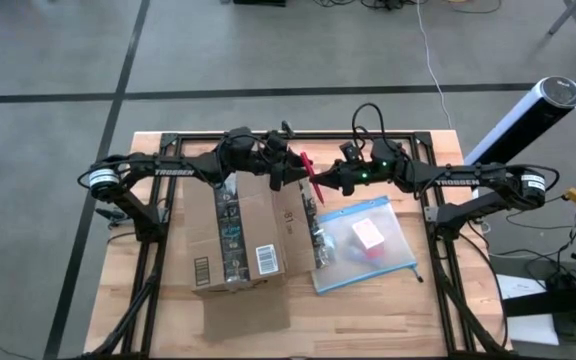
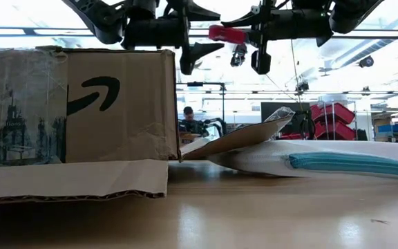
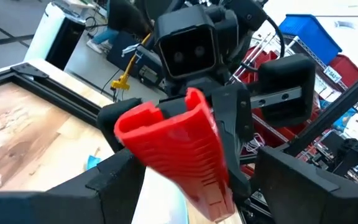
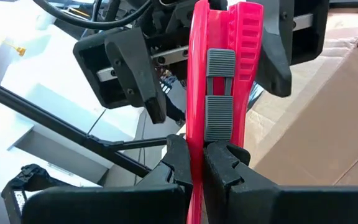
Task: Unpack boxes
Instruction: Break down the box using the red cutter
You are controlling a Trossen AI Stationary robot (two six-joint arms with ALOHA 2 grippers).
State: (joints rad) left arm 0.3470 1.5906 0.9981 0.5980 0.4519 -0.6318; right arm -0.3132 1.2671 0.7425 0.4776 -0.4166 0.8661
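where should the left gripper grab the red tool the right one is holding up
Probably by the free ribbed end of the red tool, the end away from the right gripper, which is shut on the other end. The left gripper is open and facing it above the box; come in end-on, with the fingers closing across the narrow sides, clear of the grey slider.

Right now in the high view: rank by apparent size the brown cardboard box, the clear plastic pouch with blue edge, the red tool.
1. Brown cardboard box, largest.
2. Clear plastic pouch with blue edge.
3. Red tool, smallest; it is held above the table, nearer the camera, yet looks smallest by far.
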